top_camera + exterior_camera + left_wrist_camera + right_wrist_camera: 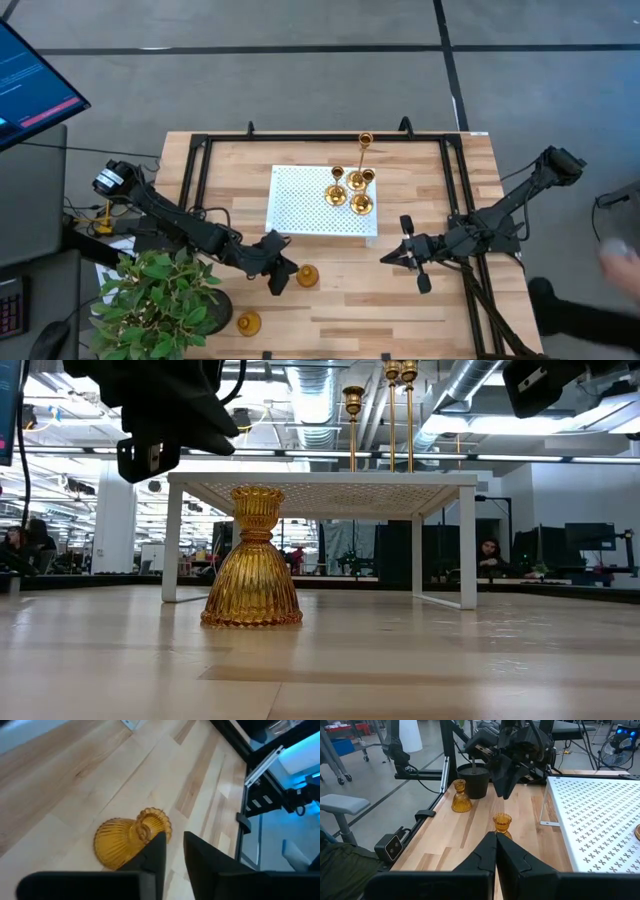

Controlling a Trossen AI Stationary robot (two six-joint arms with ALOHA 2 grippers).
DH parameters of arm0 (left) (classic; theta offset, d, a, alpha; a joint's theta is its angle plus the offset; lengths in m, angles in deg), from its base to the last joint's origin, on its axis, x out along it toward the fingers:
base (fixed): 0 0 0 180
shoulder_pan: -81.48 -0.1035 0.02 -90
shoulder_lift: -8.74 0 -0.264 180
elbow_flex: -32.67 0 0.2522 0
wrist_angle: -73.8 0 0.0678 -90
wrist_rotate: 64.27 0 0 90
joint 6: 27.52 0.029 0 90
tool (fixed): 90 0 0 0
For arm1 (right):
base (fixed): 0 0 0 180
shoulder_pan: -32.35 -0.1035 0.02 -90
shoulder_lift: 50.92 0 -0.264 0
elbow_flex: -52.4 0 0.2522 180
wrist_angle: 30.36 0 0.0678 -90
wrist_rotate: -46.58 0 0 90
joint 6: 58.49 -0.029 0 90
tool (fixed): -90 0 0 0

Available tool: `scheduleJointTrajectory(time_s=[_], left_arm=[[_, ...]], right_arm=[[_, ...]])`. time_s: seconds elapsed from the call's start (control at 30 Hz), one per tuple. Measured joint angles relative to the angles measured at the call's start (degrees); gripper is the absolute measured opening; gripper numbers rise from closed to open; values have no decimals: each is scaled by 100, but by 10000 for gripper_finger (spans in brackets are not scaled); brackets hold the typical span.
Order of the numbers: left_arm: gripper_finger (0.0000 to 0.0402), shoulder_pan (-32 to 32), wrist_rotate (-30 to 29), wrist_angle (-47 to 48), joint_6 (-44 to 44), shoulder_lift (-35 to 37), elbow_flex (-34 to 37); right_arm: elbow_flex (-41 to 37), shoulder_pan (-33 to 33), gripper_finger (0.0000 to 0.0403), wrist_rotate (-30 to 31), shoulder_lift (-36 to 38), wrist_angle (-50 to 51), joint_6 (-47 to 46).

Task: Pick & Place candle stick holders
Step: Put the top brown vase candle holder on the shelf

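Two amber ribbed holders stand on the bare wood in the lower left of the high view: one beside the plant (160, 300) at the bottom edge (248, 322), the other (307, 275) just right of the left gripper (278, 270). In the low view this nearer holder (252, 560) fills the left centre, upright on a flared bell base under a narrow waist and small cup. It looks like pressed glass — stiff, smooth, probably slippery and likely to chip if knocked. The waist seems the best place to pinch.

The left gripper hovers just above and beside it, jaws a little apart and holding nothing. The right gripper (405, 255) waits at centre right over bare boards, its jaws together and empty.

Farther back, three slim brass holders (352, 185) stand clustered at the right end of the white perforated tray (300, 200), the tallest (365, 145) at its back edge. The tray's left half is bare — judged the roomiest landing spot. Black rails (195, 170) fence both table sides.
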Motion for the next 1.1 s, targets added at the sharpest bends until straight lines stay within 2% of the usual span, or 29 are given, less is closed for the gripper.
scheduleJointTrajectory(time_s=[0.27, 0.5, 0.67, 1.1], left_arm=[[107, -147, -109, 225, 13, -29, 0], [107, -251, -103, 215, -15, -504, 2], [106, -254, 71, -121, -30, -815, 4], [106, -246, 85, -821, -17, -864, 2]], right_arm=[[0, 0, 0, 0, 0, 0, -2], [0, 0, 0, -2, 0, 2, -2], [0, 0, 0, -4, 0, 2, -2], [-2, 0, 0, -5, 0, 28, -107]])
